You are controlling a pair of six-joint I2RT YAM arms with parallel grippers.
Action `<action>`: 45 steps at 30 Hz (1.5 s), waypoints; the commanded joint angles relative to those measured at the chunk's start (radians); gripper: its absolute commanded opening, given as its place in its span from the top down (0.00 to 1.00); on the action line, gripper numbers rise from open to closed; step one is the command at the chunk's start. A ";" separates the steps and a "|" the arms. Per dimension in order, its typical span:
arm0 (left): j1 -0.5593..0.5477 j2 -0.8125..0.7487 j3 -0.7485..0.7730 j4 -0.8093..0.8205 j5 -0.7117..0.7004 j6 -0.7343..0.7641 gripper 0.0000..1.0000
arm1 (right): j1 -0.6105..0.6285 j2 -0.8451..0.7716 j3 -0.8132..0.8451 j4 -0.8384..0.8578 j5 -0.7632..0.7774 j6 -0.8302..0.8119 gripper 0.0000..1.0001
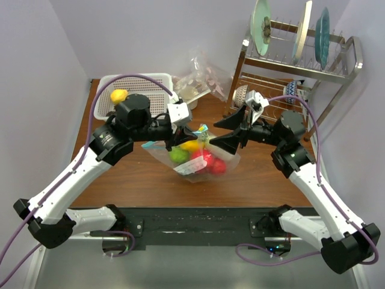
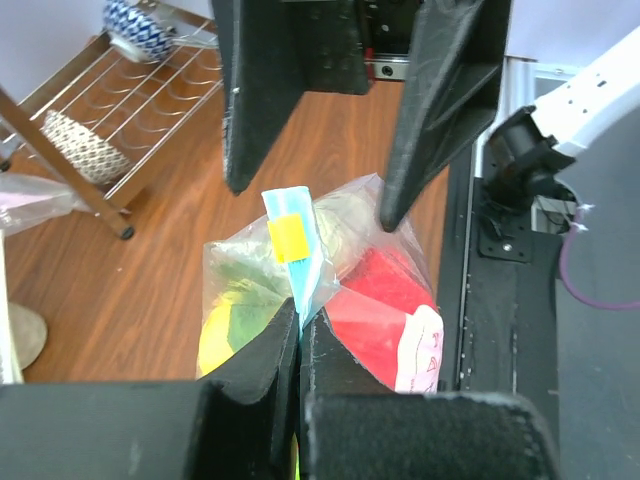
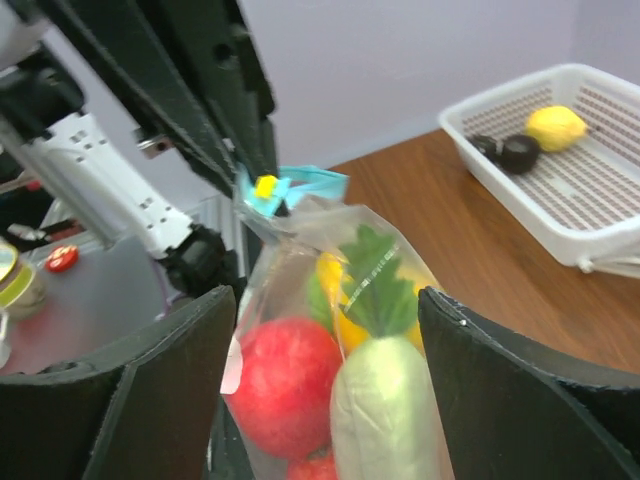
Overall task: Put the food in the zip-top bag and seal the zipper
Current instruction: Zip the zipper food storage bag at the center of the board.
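The zip-top bag [image 1: 194, 161] hangs over the table's middle, holding red [image 1: 207, 161], green [image 1: 178, 156] and yellow [image 1: 190, 145] food. My left gripper [image 1: 179, 141] is shut on the bag's light-blue zipper [image 2: 301, 262], just below its yellow tab, in the left wrist view [image 2: 300, 318]. My right gripper [image 1: 213, 133] is open, one finger on either side of the bag's right end, not touching it. In the right wrist view [image 3: 325, 300] a red fruit [image 3: 285, 385] and a pale radish [image 3: 385, 410] sit between its fingers [image 3: 170, 385]. A yellow lemon [image 1: 119, 95] lies in the basket.
A white mesh basket [image 1: 150, 81] stands at the back left, with dark items [image 3: 510, 152] beside the lemon. Clear dotted bags [image 1: 195, 81] lie behind the middle. A wire dish rack [image 1: 301, 69] with plates and bowls stands at the back right.
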 commanded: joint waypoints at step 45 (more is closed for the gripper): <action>-0.002 0.032 0.068 0.001 0.134 -0.007 0.76 | 0.167 0.030 -0.018 0.077 0.004 -0.092 1.00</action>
